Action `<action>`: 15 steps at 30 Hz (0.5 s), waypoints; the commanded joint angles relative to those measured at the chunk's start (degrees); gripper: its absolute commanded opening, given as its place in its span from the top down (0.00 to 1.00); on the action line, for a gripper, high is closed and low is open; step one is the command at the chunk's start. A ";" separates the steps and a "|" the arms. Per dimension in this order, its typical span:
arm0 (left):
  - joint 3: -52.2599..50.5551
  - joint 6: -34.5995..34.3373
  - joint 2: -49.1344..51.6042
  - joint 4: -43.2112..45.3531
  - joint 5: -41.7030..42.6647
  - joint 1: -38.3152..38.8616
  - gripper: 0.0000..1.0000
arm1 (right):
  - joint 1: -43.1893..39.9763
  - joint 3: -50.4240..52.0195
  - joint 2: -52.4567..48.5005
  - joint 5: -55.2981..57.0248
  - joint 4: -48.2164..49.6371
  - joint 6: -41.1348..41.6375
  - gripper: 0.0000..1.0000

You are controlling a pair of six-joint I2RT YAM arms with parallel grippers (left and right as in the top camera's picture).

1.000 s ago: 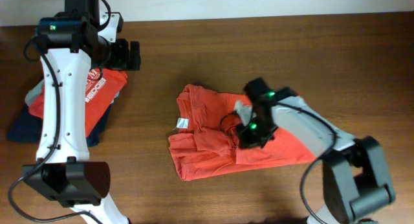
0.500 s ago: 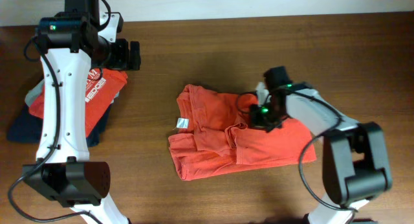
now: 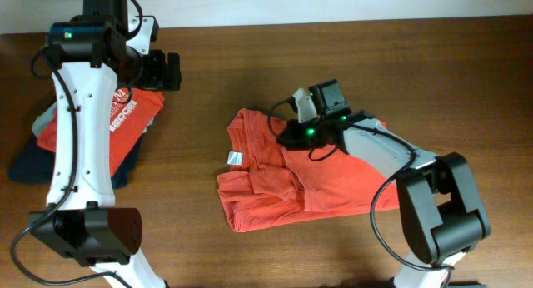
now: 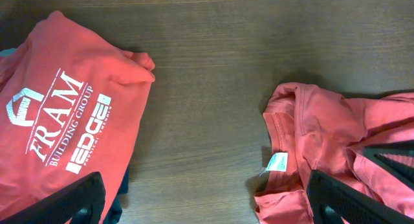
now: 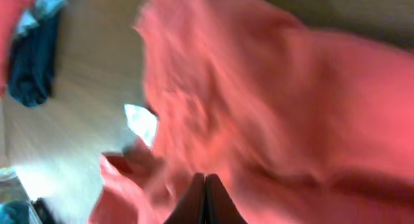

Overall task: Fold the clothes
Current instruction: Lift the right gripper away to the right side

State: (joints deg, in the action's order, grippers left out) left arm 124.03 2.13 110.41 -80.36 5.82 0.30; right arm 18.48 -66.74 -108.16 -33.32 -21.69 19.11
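The T-shirt [image 3: 271,188] lies crumpled and partly doubled over near the middle of the worktop [image 3: 250,63], its plain orange-red side up and its white neck tag [image 3: 235,159] toward the left edge. The right tool [image 3: 283,136] sits low on the shirt's far part, its fingers pressed narrow together. The wrist view is too blurred to tell whether any cloth is pinched. The left tool [image 3: 171,72] hangs near the far left corner, spread wide and holding nothing, just beyond the folded red FRAM shirt [image 3: 133,113], which tops a stack with a navy garment [image 3: 29,165] at the left edge.
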 commanded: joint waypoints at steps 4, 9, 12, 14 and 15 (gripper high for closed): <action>0.57 0.07 -0.17 0.13 0.44 0.02 0.01 | -9.05 -2.23 9.90 -0.50 -9.75 -9.92 0.96; 0.57 0.04 -0.17 0.87 1.68 0.02 0.01 | -15.65 -2.23 15.61 -0.57 -14.32 -9.90 0.96; 0.57 0.07 -0.17 3.50 4.35 0.02 0.01 | -19.41 -2.23 18.51 -0.57 -16.94 -9.90 0.96; 0.57 0.07 -0.17 3.56 4.28 0.02 0.01 | -21.90 -2.23 20.17 -0.55 -19.30 -9.92 0.96; 0.57 0.07 -0.17 3.58 4.26 0.02 0.01 | -22.84 -2.23 20.70 -0.55 -20.22 -9.94 0.96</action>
State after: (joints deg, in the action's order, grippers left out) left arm 124.03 2.13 110.41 -76.99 8.16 0.30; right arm -1.78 -68.14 -90.00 -33.32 -40.34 10.26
